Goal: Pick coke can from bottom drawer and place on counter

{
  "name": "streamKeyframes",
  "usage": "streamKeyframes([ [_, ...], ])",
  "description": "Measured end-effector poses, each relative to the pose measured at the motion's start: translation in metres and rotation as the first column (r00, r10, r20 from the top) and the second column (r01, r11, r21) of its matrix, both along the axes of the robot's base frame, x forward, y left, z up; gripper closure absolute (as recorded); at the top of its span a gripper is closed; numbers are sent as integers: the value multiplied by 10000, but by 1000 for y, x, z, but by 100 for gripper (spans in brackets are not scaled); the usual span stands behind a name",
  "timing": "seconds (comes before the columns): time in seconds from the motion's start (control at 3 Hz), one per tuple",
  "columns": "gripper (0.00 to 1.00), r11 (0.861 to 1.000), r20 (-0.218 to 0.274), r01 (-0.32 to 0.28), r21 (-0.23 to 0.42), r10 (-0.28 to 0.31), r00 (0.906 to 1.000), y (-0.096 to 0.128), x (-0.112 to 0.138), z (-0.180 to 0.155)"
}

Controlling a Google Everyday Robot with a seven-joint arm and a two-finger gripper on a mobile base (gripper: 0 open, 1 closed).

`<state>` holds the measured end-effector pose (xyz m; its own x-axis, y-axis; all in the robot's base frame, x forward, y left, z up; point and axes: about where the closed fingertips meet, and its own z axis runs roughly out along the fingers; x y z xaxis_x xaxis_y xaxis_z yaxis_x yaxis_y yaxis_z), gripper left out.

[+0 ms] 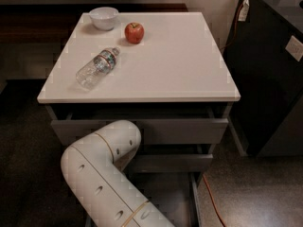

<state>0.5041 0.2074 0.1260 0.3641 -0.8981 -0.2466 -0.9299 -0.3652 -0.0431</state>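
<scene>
Where the arm (102,174) bends below the counter's (189,70) front edge, the gripper is hidden, state indeterminable; bottom drawer (193,198) cropped.

Thick white arm (102,174) — rounded elbow, dark oval holes, thin tan bands — jaws unseen.
</scene>
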Motion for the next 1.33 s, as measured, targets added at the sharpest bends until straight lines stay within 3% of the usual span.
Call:
streamKeyframes([
  [0.33, 99, 9995, 21, 269, 156, -269, 9996, -9, 0, 7],
  [0.67, 100, 9976, 53, 505, 467, -508, 9987, -16, -4, 18],
  [1.33, 100, 9831, 215, 652, 1713, -699, 9973, -22, -30, 69],
])
